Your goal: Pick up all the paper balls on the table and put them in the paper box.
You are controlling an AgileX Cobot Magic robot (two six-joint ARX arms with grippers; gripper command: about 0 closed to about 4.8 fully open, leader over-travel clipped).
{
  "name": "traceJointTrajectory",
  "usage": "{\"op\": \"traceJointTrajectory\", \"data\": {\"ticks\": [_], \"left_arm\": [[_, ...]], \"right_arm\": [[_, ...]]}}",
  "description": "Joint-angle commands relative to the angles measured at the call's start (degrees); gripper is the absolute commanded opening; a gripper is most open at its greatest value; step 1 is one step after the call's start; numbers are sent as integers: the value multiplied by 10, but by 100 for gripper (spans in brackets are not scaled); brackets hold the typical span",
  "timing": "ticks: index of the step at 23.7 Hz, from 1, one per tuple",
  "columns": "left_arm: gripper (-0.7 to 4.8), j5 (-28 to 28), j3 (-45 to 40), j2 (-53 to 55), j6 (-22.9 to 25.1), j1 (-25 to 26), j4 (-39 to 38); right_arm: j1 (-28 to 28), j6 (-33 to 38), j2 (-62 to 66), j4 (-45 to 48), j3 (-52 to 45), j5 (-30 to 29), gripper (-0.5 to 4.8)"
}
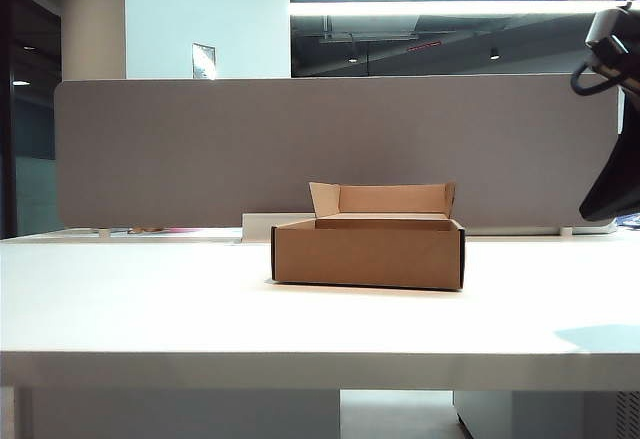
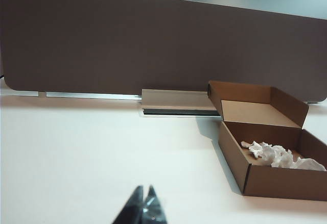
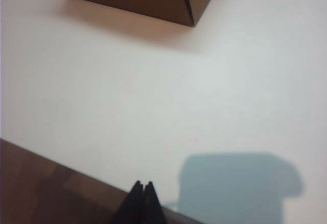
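Paper balls (image 2: 278, 155) lie in the paper box (image 2: 232, 155) — both end effectors closed.

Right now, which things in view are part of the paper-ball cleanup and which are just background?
Job:
- paper balls, lying inside the box
- paper box, open on the table
- left pincer, shut, empty, above the table
- right pincer, shut, empty, over the table's edge

Background:
- grey divider panel
- white tray at the panel's foot
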Motion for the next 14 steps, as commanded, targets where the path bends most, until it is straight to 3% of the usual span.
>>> {"op": "traceJointTrajectory", "data": {"ticks": [1, 8, 14], "left_arm": [[-6, 0, 2, 0, 4, 0, 10], [-6, -19, 2, 0, 4, -2, 59], [-6, -11, 2, 0, 4, -2, 16]], "right_arm": [[1, 2, -1, 7, 2, -1, -1], [1, 2, -1, 7, 2, -1, -1], [1, 2, -1, 7, 2, -1, -1]]}}
